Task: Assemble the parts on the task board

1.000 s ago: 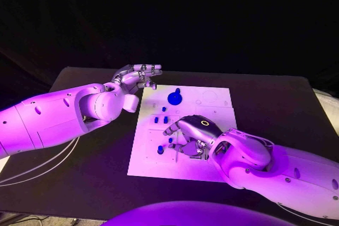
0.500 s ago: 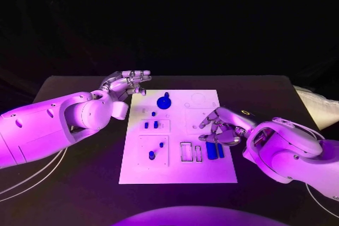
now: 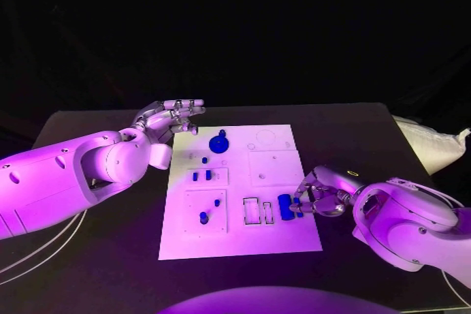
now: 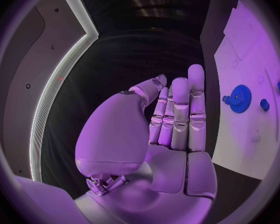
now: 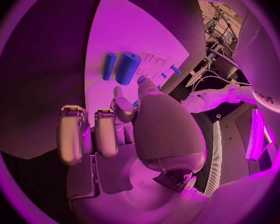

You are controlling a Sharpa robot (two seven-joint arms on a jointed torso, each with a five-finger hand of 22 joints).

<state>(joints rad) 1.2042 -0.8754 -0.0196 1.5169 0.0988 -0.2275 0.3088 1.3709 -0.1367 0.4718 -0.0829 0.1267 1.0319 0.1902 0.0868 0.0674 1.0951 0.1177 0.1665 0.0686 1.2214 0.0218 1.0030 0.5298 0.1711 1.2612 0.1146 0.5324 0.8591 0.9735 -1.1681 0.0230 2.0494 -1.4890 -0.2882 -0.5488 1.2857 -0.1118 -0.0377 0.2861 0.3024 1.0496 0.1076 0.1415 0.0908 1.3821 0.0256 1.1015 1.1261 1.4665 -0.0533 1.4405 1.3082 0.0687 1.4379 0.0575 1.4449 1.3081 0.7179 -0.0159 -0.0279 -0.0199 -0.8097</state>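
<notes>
Across the middle of the head view lies the black table (image 3: 373, 133), with the white task board (image 3: 278, 165) at its centre. At the left, the left hand (image 3: 167, 116) hangs off the board's upper left corner, fingers straight, side by side, holding nothing. At the right, the right hand (image 3: 319, 195) sits at the board's right edge, fingers curled; it grips nothing. Just left of it lie two blue cylinders (image 3: 286, 207). A blue gear (image 3: 218, 144) sits near the board's upper left.
</notes>
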